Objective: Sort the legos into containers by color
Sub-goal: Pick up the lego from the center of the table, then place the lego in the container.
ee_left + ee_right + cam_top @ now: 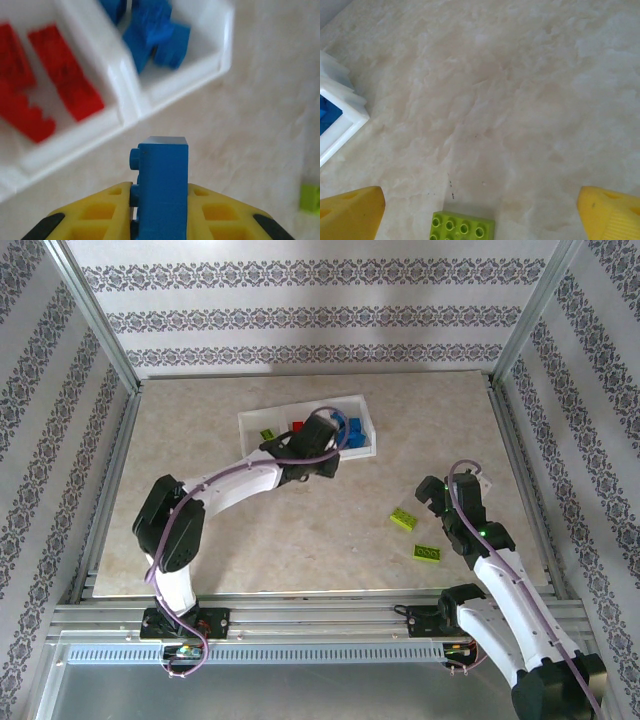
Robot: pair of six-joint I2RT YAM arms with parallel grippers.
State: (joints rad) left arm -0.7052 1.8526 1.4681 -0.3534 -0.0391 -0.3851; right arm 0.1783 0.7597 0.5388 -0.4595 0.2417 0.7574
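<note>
Clamping, left gripper (160,205): closed hard on a blue brick (162,185), with one of its yellow fingers (95,217) on each side.
Blue brick: held upright off the table (260,115), studs to the left in the wrist view. It sits just short of the tray's near wall, about in line with the divider between the red and blue bins.
Left arm (215,490): stretched from its base toward the tray, with the wrist over the tray's near edge in the top view.
Tray (127,102): white, three bins in a row, lying at a slant in the far middle of the table.
Left bin: one lime piece (268,435).
Middle bin: red bricks (65,80), at least two long ones side by side.
Right bin: blue bricks (155,35) heaped together and blurred.
Loose limes: two on the bare table toward the right, well apart from the tray. The far lime (404,519) and the near lime (428,554) lie apart from each other.
Right gripper (481,196): jaws spread wide, holding nothing, over the table just right of the far lime in the top view.
Right wrist view: a lime brick (462,227) lies at the bottom edge between the fingers, touched by neither. I cannot tell which of the two it is. A tray corner with blue inside sits at the left edge.
</note>
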